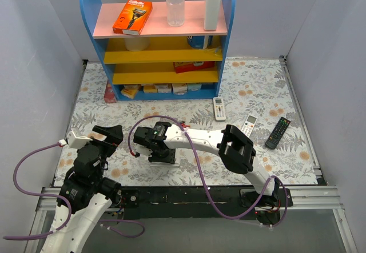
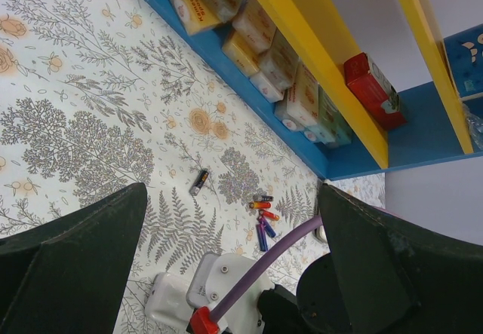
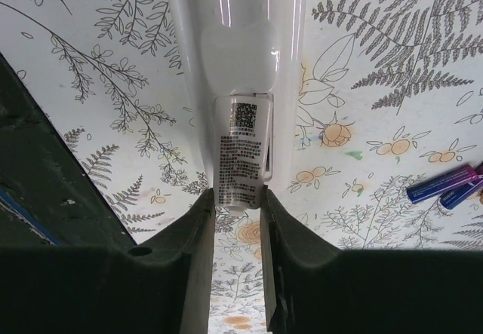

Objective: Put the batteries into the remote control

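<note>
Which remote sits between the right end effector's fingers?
None, only the long white remote control's labelled battery cover; the two shorter white remotes and the black remote lie apart.

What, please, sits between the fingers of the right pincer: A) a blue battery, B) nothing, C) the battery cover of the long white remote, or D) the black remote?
C: the right wrist view shows the right pincer closed on the labelled battery cover of the remote control, the batteries lying off to one side.

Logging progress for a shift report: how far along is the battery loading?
Done: nothing visibly loaded; batteries lie loose on the mat. In hand: right claw shut on the battery cover of the remote control; left claw open, empty. Left: pick batteries up, insert them.
</note>
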You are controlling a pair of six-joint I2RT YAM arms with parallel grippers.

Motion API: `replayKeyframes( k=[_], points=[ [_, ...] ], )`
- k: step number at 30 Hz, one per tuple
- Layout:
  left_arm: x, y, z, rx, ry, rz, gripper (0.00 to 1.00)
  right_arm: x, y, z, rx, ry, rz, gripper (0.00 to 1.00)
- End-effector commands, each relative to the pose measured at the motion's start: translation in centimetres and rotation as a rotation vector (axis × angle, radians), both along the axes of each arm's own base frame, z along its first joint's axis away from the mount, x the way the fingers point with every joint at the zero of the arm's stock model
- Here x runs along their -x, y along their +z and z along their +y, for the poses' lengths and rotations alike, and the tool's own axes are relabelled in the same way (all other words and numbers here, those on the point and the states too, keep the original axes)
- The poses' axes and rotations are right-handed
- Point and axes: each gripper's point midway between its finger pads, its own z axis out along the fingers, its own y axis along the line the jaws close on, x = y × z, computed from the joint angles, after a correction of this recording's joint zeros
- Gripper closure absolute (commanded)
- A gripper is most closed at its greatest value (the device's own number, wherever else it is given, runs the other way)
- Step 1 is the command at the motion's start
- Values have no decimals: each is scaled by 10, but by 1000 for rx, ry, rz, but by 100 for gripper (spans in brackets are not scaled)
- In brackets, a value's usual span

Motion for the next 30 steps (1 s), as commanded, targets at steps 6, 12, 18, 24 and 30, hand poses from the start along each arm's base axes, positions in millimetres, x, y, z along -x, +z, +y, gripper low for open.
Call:
replayKeyframes(
  k=[6, 12, 18, 24, 30],
  points=[
    [-2, -7, 0, -26, -1, 20, 2, 3, 3, 12, -50, 25, 12, 67],
    [-2, -6, 0, -27, -2, 19, 2, 0, 8, 12, -57, 25, -6, 58],
    [-2, -7, 0, -28, -3, 19, 2, -2, 13, 14, -74, 31, -20, 54],
    [-3, -7, 0, -29, -4, 21, 2, -2, 32, 20, -136, 25, -30, 45],
    [-6, -9, -5, -43, -24, 46, 2, -7, 58, 15, -230, -89, -50, 43]
  ],
)
